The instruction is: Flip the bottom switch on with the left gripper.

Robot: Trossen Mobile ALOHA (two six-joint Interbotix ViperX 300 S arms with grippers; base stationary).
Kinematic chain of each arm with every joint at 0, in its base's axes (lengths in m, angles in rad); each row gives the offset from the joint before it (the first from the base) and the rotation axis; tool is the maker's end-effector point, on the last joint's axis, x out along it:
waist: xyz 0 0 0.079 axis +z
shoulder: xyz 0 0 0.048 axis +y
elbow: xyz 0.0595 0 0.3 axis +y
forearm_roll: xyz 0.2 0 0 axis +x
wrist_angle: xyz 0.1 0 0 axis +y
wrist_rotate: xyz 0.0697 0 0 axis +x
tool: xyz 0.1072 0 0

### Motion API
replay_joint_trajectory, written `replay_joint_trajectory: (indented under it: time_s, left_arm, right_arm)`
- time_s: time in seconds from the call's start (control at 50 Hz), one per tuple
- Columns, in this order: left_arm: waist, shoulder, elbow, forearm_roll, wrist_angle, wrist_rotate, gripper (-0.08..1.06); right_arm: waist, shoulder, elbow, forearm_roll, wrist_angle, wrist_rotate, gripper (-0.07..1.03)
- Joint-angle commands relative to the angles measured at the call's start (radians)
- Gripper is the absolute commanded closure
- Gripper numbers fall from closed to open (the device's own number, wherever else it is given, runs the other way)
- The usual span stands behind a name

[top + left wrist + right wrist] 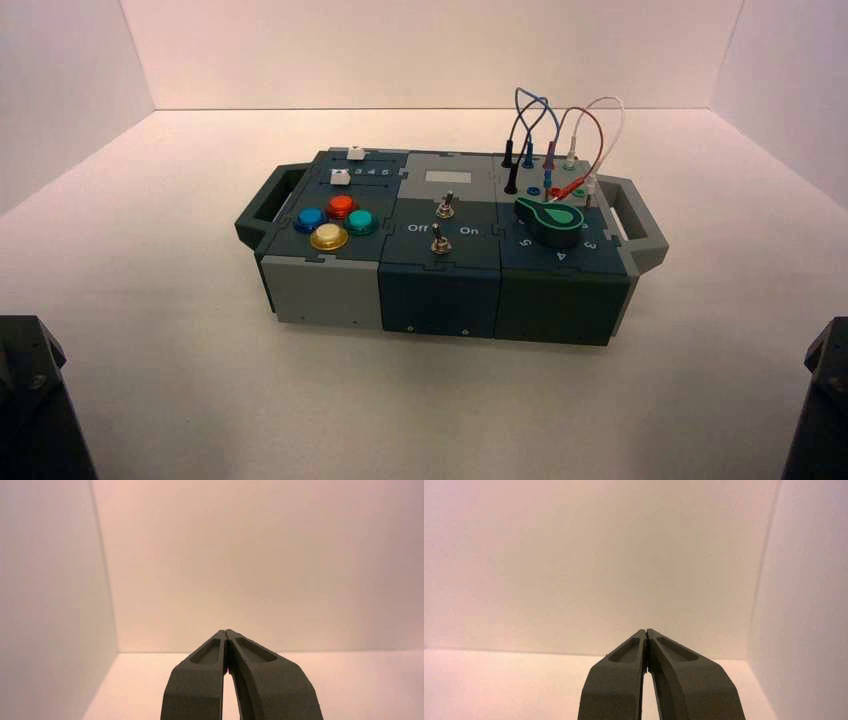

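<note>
The bottom switch [438, 240] is a small silver toggle between white "Off" and "On" lettering, on the middle section of the box [330, 290], nearer its front edge. A twin toggle [446, 206] without lettering stands just behind it. My left gripper [226, 632] is shut and empty, tips touching, facing the bare white wall; the box is out of its view. The gripper is outside the high view. My right gripper [645, 631] is shut and empty too, likewise outside the high view.
The box's left section carries blue, red, green and yellow round buttons [329, 236] and two white sliders [340, 177]. Its right section has a green knob [550, 218] and plugged wires [560, 130]. Handles stick out at both ends. White walls enclose the table.
</note>
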Motion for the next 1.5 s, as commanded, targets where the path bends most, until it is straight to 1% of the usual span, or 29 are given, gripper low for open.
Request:
replay_joint_trajectory:
  time_s: [0.02,0.16,0.22,0.34,0.42,0.48,0.64,0.7,0.78,0.86,0.88,0.94,1.02,1.1,1.16,1.2,1.3,1.4,1.46,1.5]
  left_arm:
    - [-0.028,0.043,-0.046,-0.002,0.017,0.002,1.01]
    - [-0.063,0.083,-0.072,-0.002,0.06,0.002,1.01]
    - [-0.101,0.13,-0.098,-0.002,0.107,0.0,1.01]
    - [-0.138,0.176,-0.133,-0.002,0.175,0.0,1.01]
    - [-0.175,0.207,-0.158,-0.006,0.227,0.0,1.01]
    - [-0.193,0.221,-0.172,-0.011,0.255,-0.002,1.01]
    - [-0.225,0.255,-0.204,-0.017,0.322,-0.012,1.01]
    - [-0.241,0.273,-0.218,-0.031,0.37,-0.031,1.01]
    - [-0.256,0.29,-0.229,-0.041,0.411,-0.041,1.01]
    - [-0.27,0.314,-0.239,-0.044,0.446,-0.055,1.01]
    - [-0.281,0.325,-0.247,-0.044,0.466,-0.064,1.01]
    - [-0.291,0.341,-0.255,-0.044,0.494,-0.075,1.01]
    - [-0.308,0.356,-0.267,-0.044,0.531,-0.089,1.01]
    - [-0.325,0.377,-0.276,-0.044,0.578,-0.109,1.01]
    - [-0.331,0.383,-0.281,-0.044,0.595,-0.115,1.01]
    - [-0.336,0.396,-0.287,-0.046,0.612,-0.121,1.01]
    - [-0.347,0.42,-0.302,-0.048,0.658,-0.133,1.01]
    - [-0.36,0.446,-0.316,-0.049,0.689,-0.133,1.01]
    - [-0.364,0.453,-0.318,-0.048,0.692,-0.133,1.01]
    - [-0.383,0.474,-0.327,-0.049,0.704,-0.133,1.01]
  right_arm:
    - [0.009,0.025,-0.038,0.003,0.006,0.003,0.99]
    - [0.012,0.043,-0.052,0.006,0.041,0.005,0.99]
    - [0.018,0.066,-0.066,0.015,0.071,0.005,0.99]
    - [0.026,0.091,-0.083,0.029,0.121,0.006,0.99]
    - [0.037,0.104,-0.094,0.061,0.186,0.006,0.99]
    - [0.04,0.117,-0.106,0.094,0.241,0.006,0.99]
    - [0.04,0.141,-0.135,0.129,0.321,0.006,0.99]
    - [0.038,0.156,-0.147,0.141,0.356,0.006,0.99]
    - [0.04,0.176,-0.158,0.153,0.385,0.006,0.99]
    - [0.041,0.21,-0.17,0.172,0.426,0.006,0.99]
    - [0.044,0.238,-0.179,0.183,0.451,0.006,0.99]
    - [0.054,0.272,-0.19,0.196,0.483,0.006,0.99]
    - [0.074,0.325,-0.21,0.215,0.532,0.006,0.99]
    - [0.112,0.4,-0.233,0.232,0.598,0.006,0.99]
    - [0.127,0.43,-0.239,0.239,0.617,0.006,0.99]
    - [0.14,0.469,-0.249,0.245,0.635,0.006,0.99]
    - [0.141,0.549,-0.258,0.256,0.675,0.006,0.99]
    - [0.141,0.601,-0.258,0.259,0.698,0.006,0.99]
    - [0.141,0.617,-0.256,0.262,0.704,0.006,0.99]
    - [0.141,0.641,-0.252,0.273,0.706,0.006,0.99]
